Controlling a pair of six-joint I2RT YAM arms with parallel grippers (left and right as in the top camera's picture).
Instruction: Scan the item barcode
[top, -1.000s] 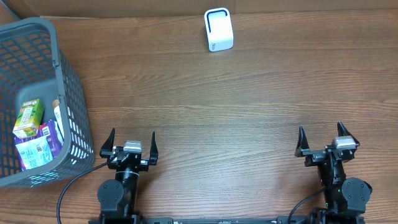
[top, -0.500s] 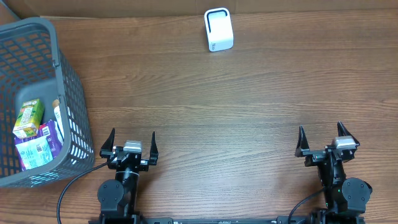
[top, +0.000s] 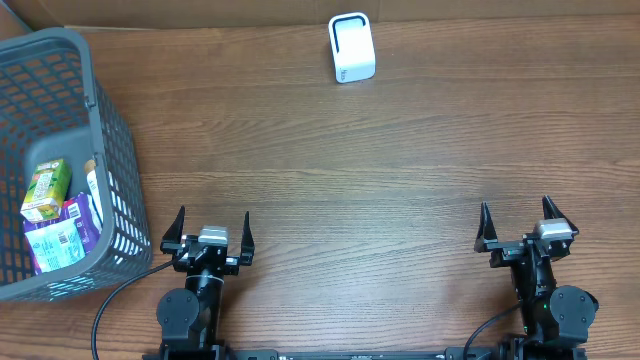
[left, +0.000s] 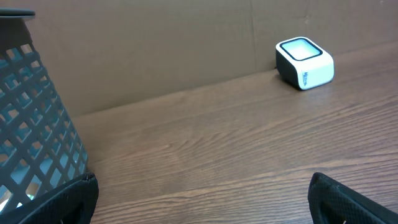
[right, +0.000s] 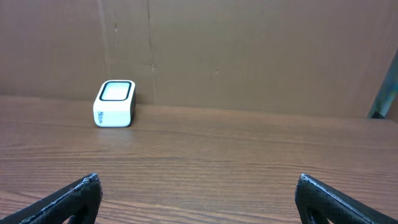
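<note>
The items to be scanned lay in the near end of a grey mesh basket (top: 112, 130) at the left edge of the desk (top: 350, 170): a green carton (top: 46, 190) with a purple packet (top: 58, 243) just beside it on the near side, and a white-labelled item (top: 93, 186) against the basket's right wall, too small to identify. None of them was held. The left hand (top: 213, 222) sat at the near edge of the desk, just to the right of the basket's near corner, its jaws spread wide and empty. Only the basket wall stood between it and the items. In the left wrist view the mesh (left: 34, 130) filled the left side, close to the left fingertip (left: 62, 199).

The scanner (top: 351, 47), a small white box with a dark-rimmed window, stood at the far edge of the desk, a little right of centre and well apart from both hands. It showed in the left wrist view at upper right (left: 305, 62) and in the right wrist view at left (right: 114, 103), next to a cardboard wall (right: 249, 50) behind the desk.

The right hand (top: 516, 215) sat at the near edge on the right side, well apart from the basket, likewise released and empty.

Bare wood ran between the hands and the scanner. A black cable (top: 115, 300) curved off the near edge beside the left arm.
</note>
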